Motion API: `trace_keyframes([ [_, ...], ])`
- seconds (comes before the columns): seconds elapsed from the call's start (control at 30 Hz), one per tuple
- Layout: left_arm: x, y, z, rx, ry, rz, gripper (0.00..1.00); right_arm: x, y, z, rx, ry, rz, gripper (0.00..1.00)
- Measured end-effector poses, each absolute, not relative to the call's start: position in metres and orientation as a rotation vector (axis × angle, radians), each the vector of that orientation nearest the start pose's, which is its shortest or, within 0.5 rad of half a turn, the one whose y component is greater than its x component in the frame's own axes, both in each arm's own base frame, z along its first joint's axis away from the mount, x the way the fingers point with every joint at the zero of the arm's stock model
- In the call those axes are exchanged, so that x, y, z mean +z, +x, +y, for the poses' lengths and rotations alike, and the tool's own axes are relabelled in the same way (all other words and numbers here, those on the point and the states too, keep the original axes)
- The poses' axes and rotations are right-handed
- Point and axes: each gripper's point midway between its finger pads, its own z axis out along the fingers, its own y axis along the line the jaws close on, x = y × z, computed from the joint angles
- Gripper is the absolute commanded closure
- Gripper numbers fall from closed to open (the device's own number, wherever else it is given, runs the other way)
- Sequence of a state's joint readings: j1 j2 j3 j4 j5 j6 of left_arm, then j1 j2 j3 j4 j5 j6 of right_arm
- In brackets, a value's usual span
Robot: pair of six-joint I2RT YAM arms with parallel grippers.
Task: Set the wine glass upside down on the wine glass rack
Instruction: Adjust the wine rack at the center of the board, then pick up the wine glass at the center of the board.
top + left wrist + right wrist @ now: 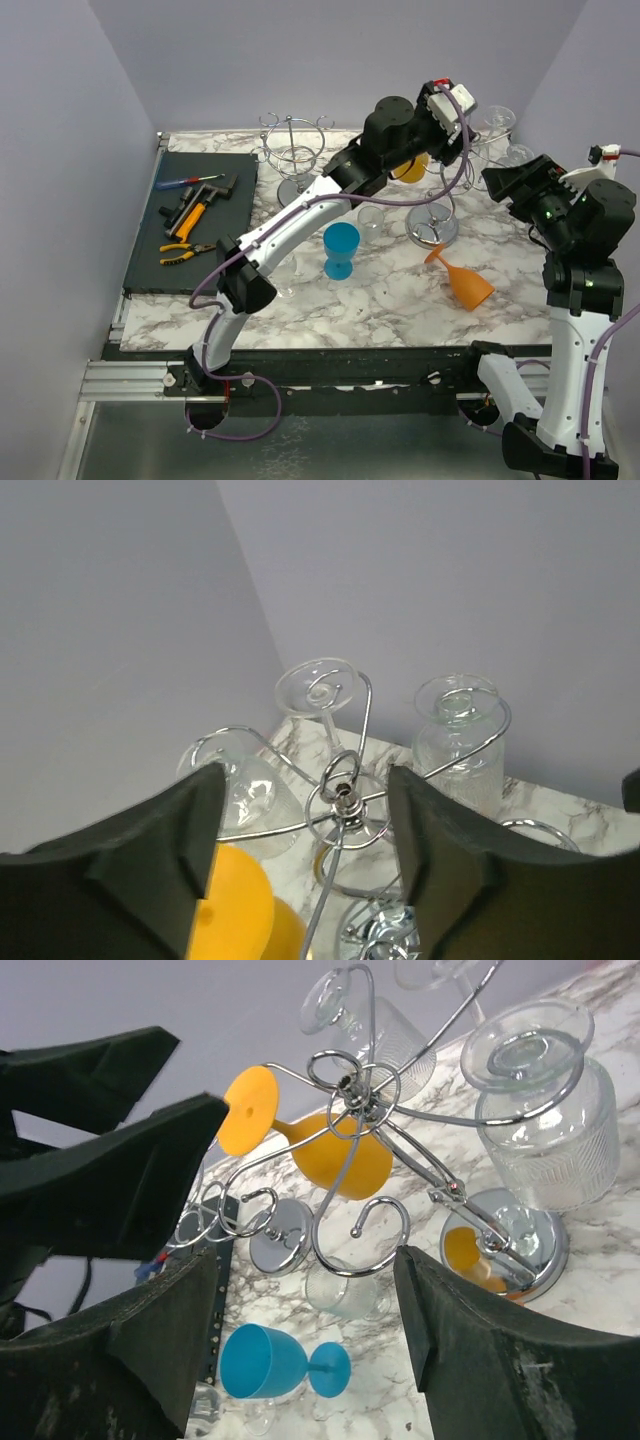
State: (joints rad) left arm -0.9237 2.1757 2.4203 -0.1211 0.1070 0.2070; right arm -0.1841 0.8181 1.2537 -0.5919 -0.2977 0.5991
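Table: the white marble-patterned table point(330, 310) is carrying everything, with a dark mat point(190, 225) lying at its left side.

Rack: the chrome wire wine glass rack point(432, 228) is standing at the right rear of the table. Clear ribbed glasses point(545, 1130) are hanging upside down from its hooks.

Left arm: it is reaching diagonally from the near left across the table, wrist about level, pointing at the rack's top hub.

Right arm: it is standing folded at the right edge, its wrist facing the rack from the side, well apart from the glass.

Task's thing: the yellow plastic wine glass point(340, 1165) is sitting in the rack just under the hub. Its foot disc is pointing up and outward, its bowl lower and towards the stem. The long axis is looking tilted, not plumb, so I cannot tell whether it is fully seated.

Key relation: the left arm is by far the nearer. The glass is lying just below the left gripper point(305, 810), on the side of its left finger.

Left jaws: they are standing well apart and seem to be gripping nothing. The yellow foot is showing just off one fingertip.

Right jaws: the right gripper point(305, 1290) is holding its jaws wide and carrying nothing.
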Motion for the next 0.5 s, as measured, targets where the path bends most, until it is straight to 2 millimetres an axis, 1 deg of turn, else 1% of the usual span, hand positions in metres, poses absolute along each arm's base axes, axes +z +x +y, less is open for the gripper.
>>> trace_keyframes([
  [0.03,0.448,0.377,-0.515,-0.668,0.86,1.199,0.13,0.396,0.271,0.025,0.556,0.443,1.689,0.2],
  [0.1,0.457,0.369,-0.504,-0.673,0.856,1.209,0.08,0.402,0.269,0.027,0.554,0.409,1.683,0.19],
  [0.17,0.468,0.357,-0.486,-0.671,0.851,1.229,0.05,0.407,0.269,0.031,0.56,0.37,1.688,0.16],
  [0.2,0.475,0.35,-0.475,-0.668,0.846,1.24,0.03,0.411,0.268,0.033,0.565,0.35,1.686,0.12],
  [0.23,0.478,0.346,-0.469,-0.666,0.844,1.247,0.02,0.414,0.268,0.034,0.569,0.331,1.684,0.02],
  [0.33,0.499,0.324,-0.428,-0.644,0.822,1.276,0.01,0.418,0.269,0.04,0.591,0.284,1.691,0.0],
  [0.37,0.503,0.318,-0.414,-0.633,0.813,1.289,0.01,0.418,0.27,0.042,0.601,0.274,1.695,0.0],
  [0.4,0.504,0.313,-0.404,-0.626,0.81,1.3,0.01,0.418,0.272,0.044,0.616,0.261,1.701,0.0],
  [0.43,0.506,0.307,-0.39,-0.616,0.801,1.313,0.01,0.417,0.274,0.046,0.627,0.255,1.707,0.0],
  [0.5,0.503,0.3,-0.361,-0.584,0.785,1.35,0.01,0.415,0.278,0.05,0.658,0.24,1.726,0.0],
])
